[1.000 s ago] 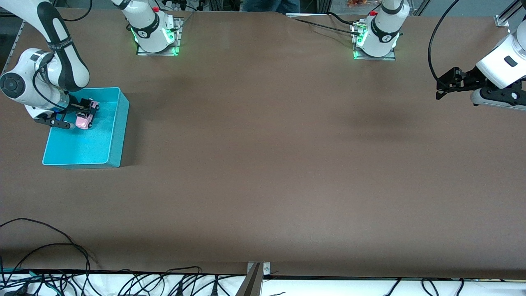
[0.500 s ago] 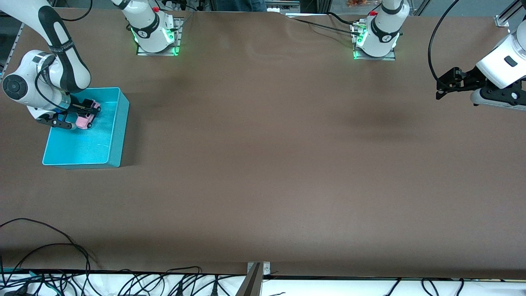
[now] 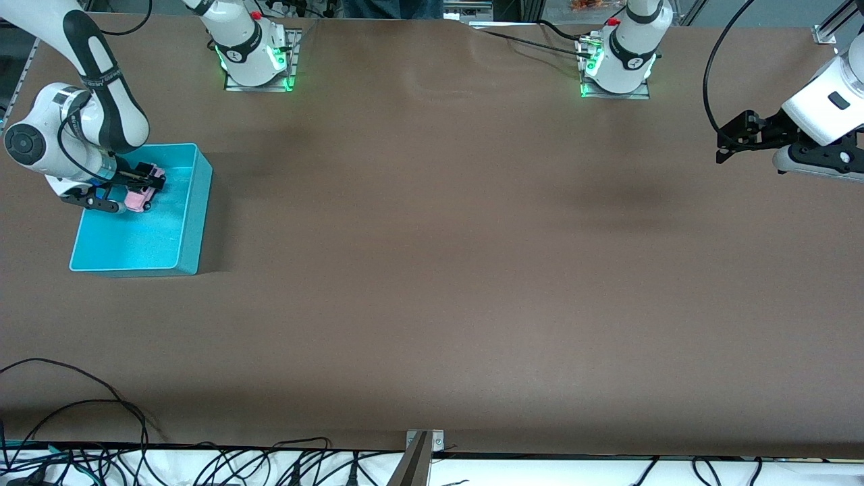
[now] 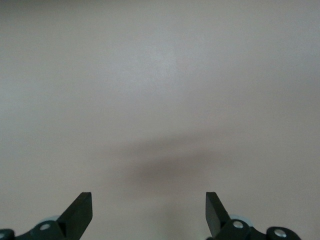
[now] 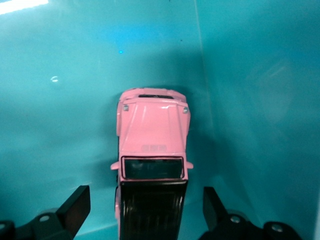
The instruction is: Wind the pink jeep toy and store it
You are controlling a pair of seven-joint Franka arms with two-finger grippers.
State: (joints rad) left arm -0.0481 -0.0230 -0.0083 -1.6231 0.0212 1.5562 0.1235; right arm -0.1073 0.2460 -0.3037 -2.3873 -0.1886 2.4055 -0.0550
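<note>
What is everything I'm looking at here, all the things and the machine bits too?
pink jeep toy: one, pink with a black roof, in the bin, near a corner at its end farther from the front camera.
turquoise bin: one, turquoise, on the table at the right arm's end.
table: one, brown, under everything.
cables: several, black, along the table edge nearest the front camera.
right claw: one, black, open, down in the bin with a finger on either side of the jeep, not gripping it.
left claw: one, black, open, waiting over bare table at the left arm's end.
</note>
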